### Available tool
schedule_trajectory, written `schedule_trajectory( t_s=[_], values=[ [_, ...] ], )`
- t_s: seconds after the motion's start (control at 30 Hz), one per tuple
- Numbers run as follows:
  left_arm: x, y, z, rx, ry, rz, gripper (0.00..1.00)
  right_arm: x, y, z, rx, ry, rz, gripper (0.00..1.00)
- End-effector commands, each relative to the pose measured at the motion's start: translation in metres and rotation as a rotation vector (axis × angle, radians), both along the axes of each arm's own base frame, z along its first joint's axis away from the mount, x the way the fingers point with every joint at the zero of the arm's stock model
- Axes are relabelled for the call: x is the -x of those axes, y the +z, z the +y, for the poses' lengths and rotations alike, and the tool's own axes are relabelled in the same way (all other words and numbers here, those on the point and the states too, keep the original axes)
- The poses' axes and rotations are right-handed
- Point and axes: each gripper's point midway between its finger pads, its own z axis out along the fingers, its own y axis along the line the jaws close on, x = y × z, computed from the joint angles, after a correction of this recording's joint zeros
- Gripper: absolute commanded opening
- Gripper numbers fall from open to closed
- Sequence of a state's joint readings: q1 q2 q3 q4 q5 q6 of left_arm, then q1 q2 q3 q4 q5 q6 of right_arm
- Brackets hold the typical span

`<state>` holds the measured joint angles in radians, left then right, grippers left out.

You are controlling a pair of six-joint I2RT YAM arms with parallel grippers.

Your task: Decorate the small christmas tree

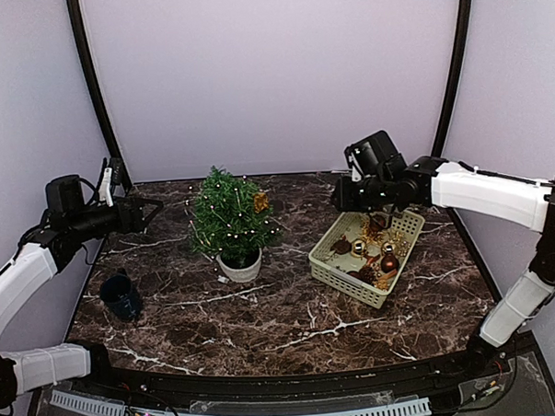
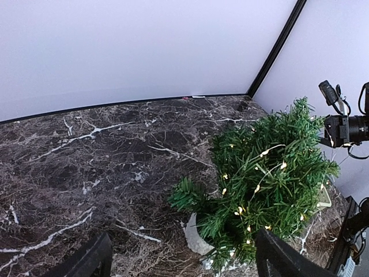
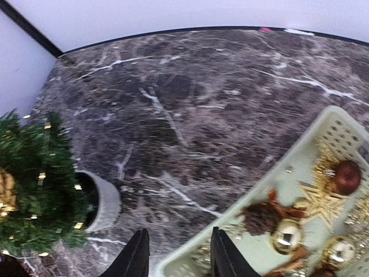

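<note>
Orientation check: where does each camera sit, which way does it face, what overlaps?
Top external: above and behind the bases, looking down at the table; left arm and right arm show.
Left wrist: at the table's left, facing right at the small christmas tree; left pincer at bottom.
Right wrist: over the basket's edge, facing down and left; right pincer at bottom.
Shared: all three show the tree.
</note>
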<state>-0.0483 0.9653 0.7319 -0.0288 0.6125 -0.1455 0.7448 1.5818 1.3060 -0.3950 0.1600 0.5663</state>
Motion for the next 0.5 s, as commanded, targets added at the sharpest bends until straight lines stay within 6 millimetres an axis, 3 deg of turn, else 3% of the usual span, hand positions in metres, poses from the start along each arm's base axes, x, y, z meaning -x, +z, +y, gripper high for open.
schedule_trajectory(
  t_s=[0.0, 0.1, 0.23, 0.37, 0.47],
  values=[
    [0.001, 0.006, 0.005, -0.005, 0.029, -0.040, 0.88, -0.008, -0.032, -0.098, 0.171, -0.239, 0.058, 0.39],
    [0.001, 0.005, 0.005, -0.005, 0.031, -0.037, 0.88, -0.011, -0.062, -0.130, 0.244, -0.267, 0.127, 0.39],
    [0.000, 0.004, 0.006, -0.007, 0.034, -0.035, 0.89, -0.018, -0.089, -0.152, 0.321, -0.282, 0.183, 0.40],
    [-0.001, 0.003, 0.006, -0.009, 0.037, -0.029, 0.89, -0.031, -0.111, -0.161, 0.332, -0.289, 0.208, 0.39],
    [-0.002, 0.001, 0.006, -0.009, 0.036, -0.024, 0.89, -0.041, -0.130, -0.151, 0.312, -0.241, 0.228, 0.39]
  ],
)
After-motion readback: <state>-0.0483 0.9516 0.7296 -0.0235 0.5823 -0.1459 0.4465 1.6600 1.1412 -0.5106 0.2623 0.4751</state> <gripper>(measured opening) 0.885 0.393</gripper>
